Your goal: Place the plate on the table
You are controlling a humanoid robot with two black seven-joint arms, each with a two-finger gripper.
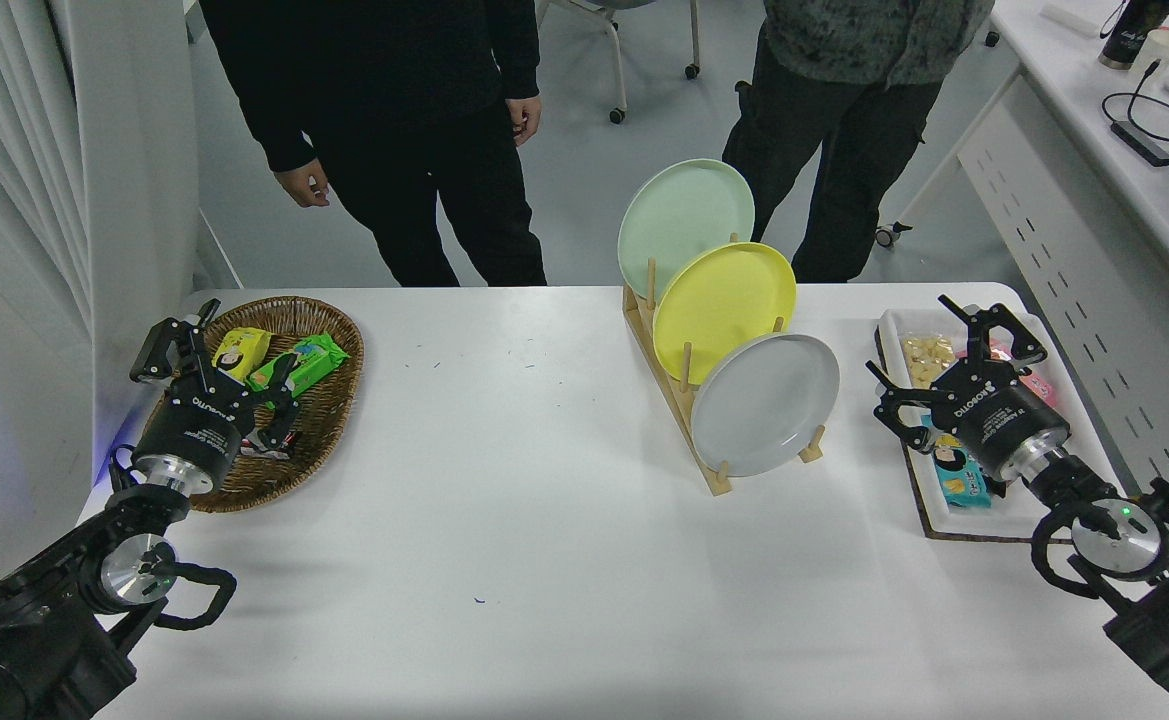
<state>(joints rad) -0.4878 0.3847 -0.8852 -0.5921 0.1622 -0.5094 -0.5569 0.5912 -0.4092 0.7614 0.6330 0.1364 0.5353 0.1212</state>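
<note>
The light-grey plate [766, 404] stands on edge in the front slot of a wooden rack [674, 400] on the white table [544, 540]. A yellow plate [724, 305] and a pale green plate [685, 222] stand behind it in the same rack. My right gripper [929, 360] is open and empty, hovering over a white tray to the right of the grey plate, a short gap away from its rim. My left gripper [219, 350] is open, parked over a wicker basket at the lower left.
A wicker basket [329, 440] with snack packets sits at the left. A white tray [1019, 515] with snacks lies under my right gripper. Two people stand at the far side. A white desk [1144, 180] with cables and cups is at the right.
</note>
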